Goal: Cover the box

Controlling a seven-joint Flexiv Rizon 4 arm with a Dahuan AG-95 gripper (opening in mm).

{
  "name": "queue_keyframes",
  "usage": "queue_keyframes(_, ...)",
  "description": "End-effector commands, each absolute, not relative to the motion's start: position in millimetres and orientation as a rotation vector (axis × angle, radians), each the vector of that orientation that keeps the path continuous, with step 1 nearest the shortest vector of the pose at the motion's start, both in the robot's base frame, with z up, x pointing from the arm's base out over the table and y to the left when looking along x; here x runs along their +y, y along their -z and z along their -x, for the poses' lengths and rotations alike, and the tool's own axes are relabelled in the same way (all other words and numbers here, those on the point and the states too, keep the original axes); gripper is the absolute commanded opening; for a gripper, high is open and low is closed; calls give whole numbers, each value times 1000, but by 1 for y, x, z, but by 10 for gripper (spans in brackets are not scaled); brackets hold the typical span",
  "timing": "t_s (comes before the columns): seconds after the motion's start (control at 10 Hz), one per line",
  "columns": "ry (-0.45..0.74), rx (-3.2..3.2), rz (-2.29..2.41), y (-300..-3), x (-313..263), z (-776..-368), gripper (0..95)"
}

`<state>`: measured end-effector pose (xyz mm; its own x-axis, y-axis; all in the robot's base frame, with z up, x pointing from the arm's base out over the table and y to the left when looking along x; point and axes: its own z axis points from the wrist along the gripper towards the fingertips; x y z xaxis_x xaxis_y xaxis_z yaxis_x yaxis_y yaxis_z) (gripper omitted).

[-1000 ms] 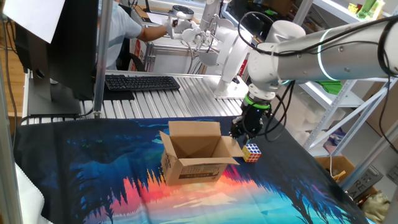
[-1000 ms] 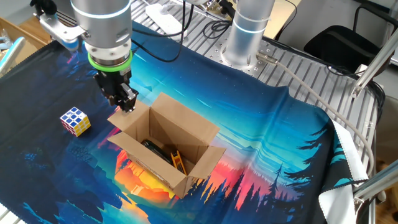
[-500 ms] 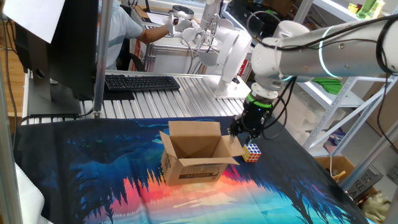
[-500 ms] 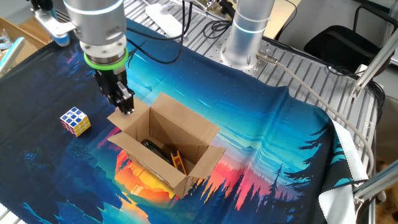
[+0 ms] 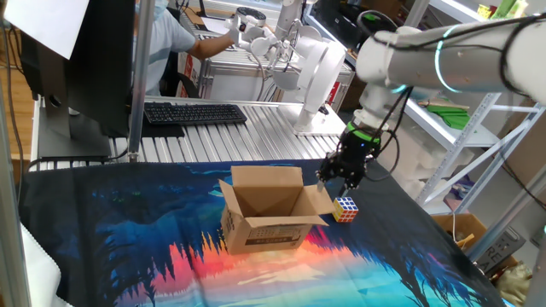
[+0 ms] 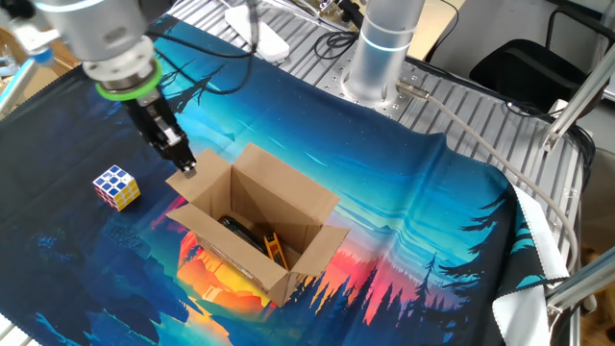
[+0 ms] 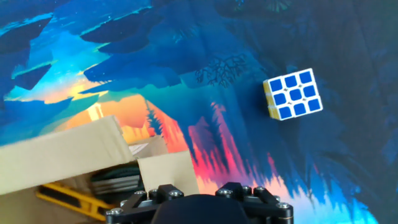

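Box position: the box (image 6: 255, 231) stands upright on the printed cloth (image 6: 413, 221) that covers the counter, near the cloth's middle, printed side (image 5: 271, 234) facing one fixed camera.
Box flaps: all four stand open or splayed outward; the top is uncovered.
Tool position: the tool (image 6: 187, 168) hangs tilted at the box corner nearest the Rubik's cube (image 6: 115, 185), with its tip at the upper edge of the flap (image 5: 321, 201) on that side.
Tool contact: whether the tip touches the flap cannot be told.
Tool state: open and empty; the fingertips stand apart in one fixed view, and the hand view shows only the tool body.
Box contents: a yellow-and-black item (image 6: 273, 249) and a dark flat item (image 6: 237, 231) lie on the bottom.
Cube position: on the cloth, just beside the box, outside it.
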<state>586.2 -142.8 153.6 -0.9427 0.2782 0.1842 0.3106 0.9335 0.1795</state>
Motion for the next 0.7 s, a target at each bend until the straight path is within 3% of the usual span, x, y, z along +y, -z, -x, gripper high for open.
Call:
queue_keyframes(0.1, 341, -2946, 414, -151, -138, -582, 380)
queue_keyframes(0.7, 340, -2952, 443, -150, -117, -579, 380)
